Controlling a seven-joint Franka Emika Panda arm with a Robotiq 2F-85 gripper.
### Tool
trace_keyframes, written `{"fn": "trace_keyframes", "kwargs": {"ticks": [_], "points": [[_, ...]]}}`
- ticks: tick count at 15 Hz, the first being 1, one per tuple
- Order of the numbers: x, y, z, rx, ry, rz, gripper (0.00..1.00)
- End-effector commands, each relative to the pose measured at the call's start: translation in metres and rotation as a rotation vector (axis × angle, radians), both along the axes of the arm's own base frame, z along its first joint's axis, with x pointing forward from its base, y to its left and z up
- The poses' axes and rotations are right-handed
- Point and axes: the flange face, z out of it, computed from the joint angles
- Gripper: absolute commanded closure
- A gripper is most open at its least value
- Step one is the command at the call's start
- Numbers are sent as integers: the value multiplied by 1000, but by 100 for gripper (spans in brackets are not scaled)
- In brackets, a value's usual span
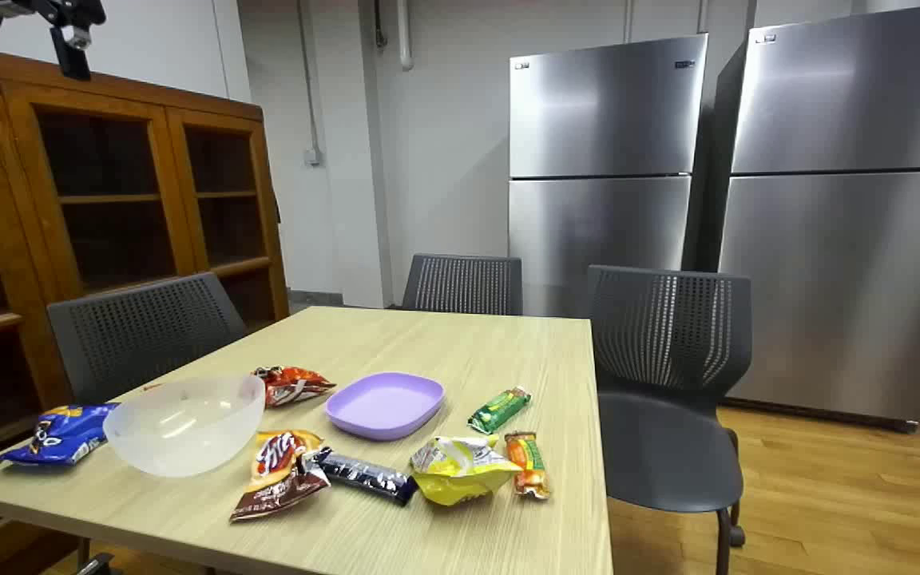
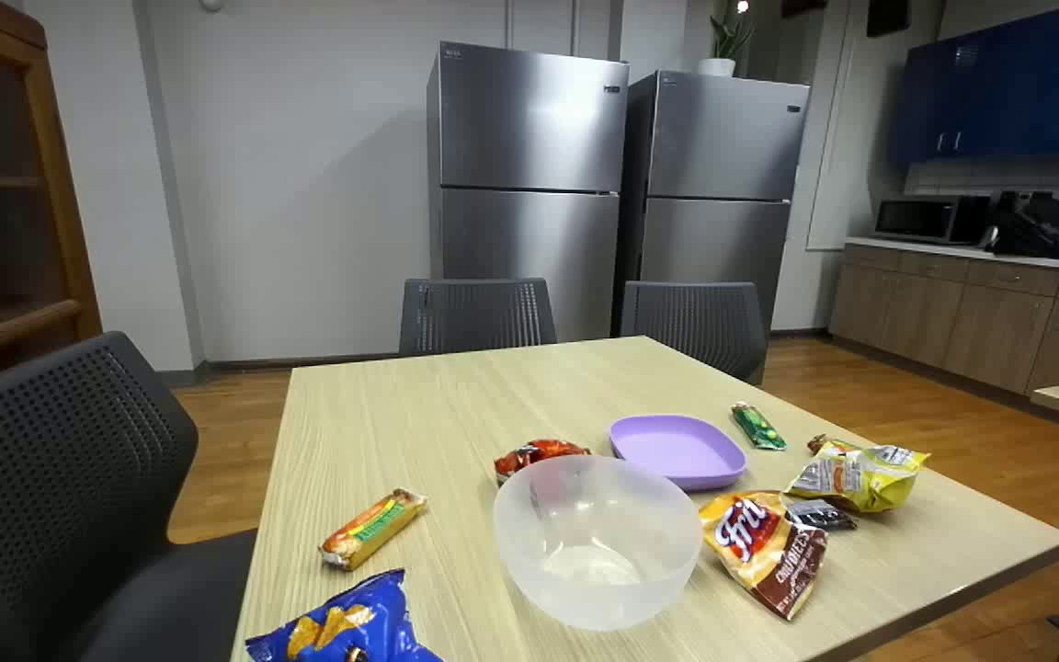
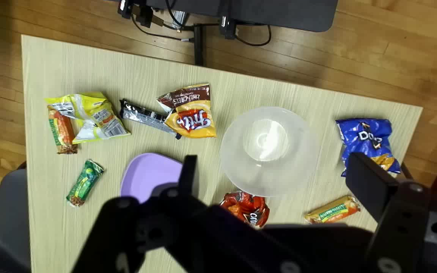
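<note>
Closest to the wrist camera was the pincer (image 3: 273,167), black and blocky, its two fingers wide apart across the lower half of the frame. Between the fingertips in that view, just right of centre, sat the bowl (image 3: 268,151): frosted, translucent, smooth and round-walled. Left of it lay the purple plate (image 3: 148,176), a shallow rounded square with a raised lip, partly hidden by a finger. Next in size were glossy, crinkled packets: the yellow bag (image 3: 93,115) at upper left, the blue bag (image 3: 368,129) at right, the orange-and-brown bag (image 3: 192,113) at upper centre and the red bag (image 3: 249,208) at lower centre, just beside the bowl. Smallest were the slim wrapped sweets: a black bar (image 3: 144,116) overlapped by the orange-and-brown bag, an orange bar (image 3: 63,132) and a green bar (image 3: 85,182) at left, and a golden bar (image 3: 333,209) at lower right.

In both exterior views, a plank floor (image 1: 843,479) spread beneath, a brown glass-doored cabinet (image 1: 174,160) stood at left, brushed-steel refrigerators (image 1: 600,128) rose beyond the pale, wood-grained desk (image 3: 47,227), and dark chairs (image 1: 668,335) showed perforated backs.

The bowl's mouth faced upward, its rim nearly circular; the golden bar's long axis slanted gently up toward the right in the wrist view.
</note>
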Motion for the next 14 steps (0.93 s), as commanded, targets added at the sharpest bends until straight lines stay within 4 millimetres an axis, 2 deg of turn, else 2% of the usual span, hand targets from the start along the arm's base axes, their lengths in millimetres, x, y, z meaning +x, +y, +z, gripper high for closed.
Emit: {"fn": "trace_keyframes", "kwargs": {"ticks": [1, 10, 14], "points": [[0, 0, 1, 0, 1, 0, 0], [0, 0, 1, 0, 1, 0, 0], [22, 29, -4, 48, -32, 12, 0]]}}
